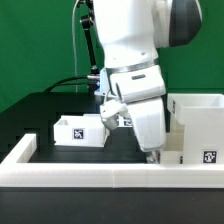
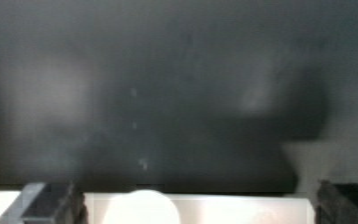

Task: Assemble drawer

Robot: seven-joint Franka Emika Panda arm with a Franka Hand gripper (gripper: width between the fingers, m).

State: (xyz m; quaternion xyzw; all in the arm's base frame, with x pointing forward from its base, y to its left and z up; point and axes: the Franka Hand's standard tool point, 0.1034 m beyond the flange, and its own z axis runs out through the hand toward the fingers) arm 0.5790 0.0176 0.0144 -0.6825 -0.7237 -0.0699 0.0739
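Exterior view showed the gripper [image 1: 152, 150] low over the black surface [image 1: 40, 120], just behind the long white rail [image 1: 90, 176] at the near edge. It stood among the three drawer parts that could be seen: a small open-topped tray [image 1: 78, 130] on the exterior view's left, a second white tray partly inside the housing, and the tall housing [image 1: 196, 125] on the exterior view's right, close beside the gripper. The left tray and the housing were well apart, so the drawer was not yet put together.

From this view only the lowest tips of the fingers were hidden, by the near white rail. The wrist view, though strongly blurred, gave what was missing: the two fingers [image 2: 51, 200] stood wide apart, so the gripper [image 2: 197, 200] was open. A pale white part [image 2: 144, 205] lay between them. I could not tell which part it was, nor whether the fingers touched it. That view showed no tag and neither a tray nor the housing in a way I could recognise.

In my judgement the step in hand was a push of the second white tray into the housing. The next move would call for staying low and pushing on to the exterior view's right, toward the housing.
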